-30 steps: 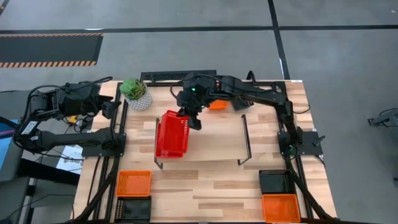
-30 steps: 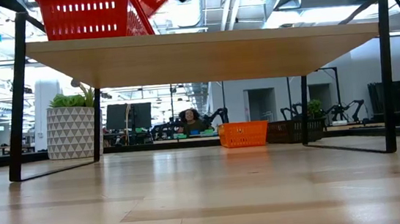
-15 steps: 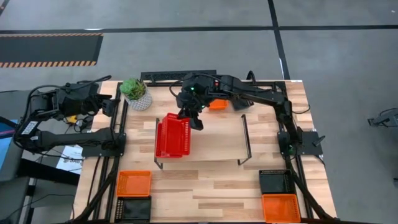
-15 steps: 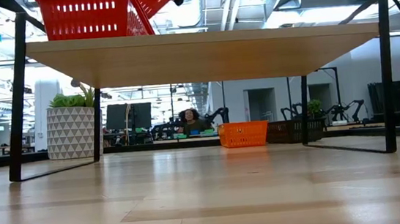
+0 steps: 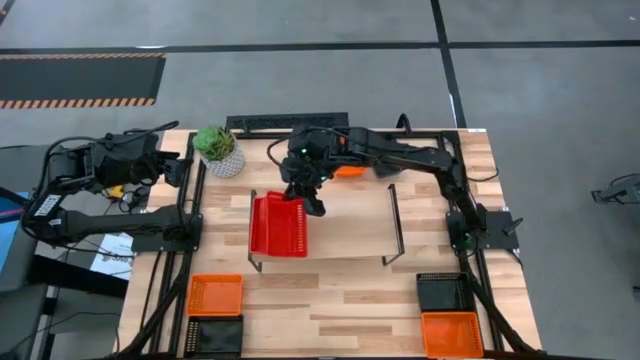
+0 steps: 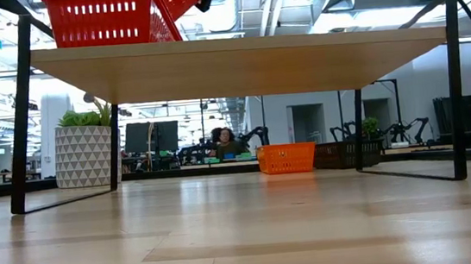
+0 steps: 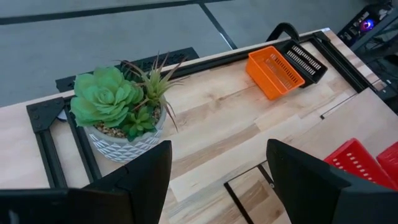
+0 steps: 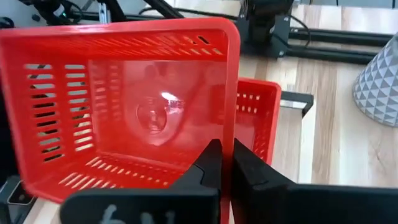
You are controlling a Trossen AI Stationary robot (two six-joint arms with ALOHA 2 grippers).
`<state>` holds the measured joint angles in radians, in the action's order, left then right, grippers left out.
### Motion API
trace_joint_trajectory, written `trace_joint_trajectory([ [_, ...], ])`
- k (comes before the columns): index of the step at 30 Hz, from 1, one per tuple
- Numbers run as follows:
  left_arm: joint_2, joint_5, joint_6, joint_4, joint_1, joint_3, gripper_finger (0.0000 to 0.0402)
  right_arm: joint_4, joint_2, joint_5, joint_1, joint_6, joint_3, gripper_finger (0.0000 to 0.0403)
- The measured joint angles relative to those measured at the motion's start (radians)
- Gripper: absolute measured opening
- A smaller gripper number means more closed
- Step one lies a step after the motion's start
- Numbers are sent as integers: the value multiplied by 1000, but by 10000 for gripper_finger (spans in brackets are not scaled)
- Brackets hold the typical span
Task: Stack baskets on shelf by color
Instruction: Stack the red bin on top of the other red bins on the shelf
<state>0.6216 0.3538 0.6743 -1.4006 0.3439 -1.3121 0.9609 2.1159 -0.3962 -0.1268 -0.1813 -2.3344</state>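
Red basket is held tilted at the left end of the shelf, over another red one visible behind it in the right wrist view. Judging by the thin mesh plastic, it's light, fairly stiff and a bit slick; the rim wall is the obvious pinch point. Right gripper has its fingers nearly together, pinching the basket's near rim wall. Left gripper is spread wide, holding nothing, parked off the table's back left corner near the plant pot. Other baskets: orange and black at the front left corner, black and orange front right, orange at the back edge.
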Motion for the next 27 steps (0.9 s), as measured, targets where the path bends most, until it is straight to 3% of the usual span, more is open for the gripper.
trace_joint_trajectory([
  [27, 0, 2, 2, 0, 0, 0, 249, -19, 0, 10, -26, -3, -2, 37],
])
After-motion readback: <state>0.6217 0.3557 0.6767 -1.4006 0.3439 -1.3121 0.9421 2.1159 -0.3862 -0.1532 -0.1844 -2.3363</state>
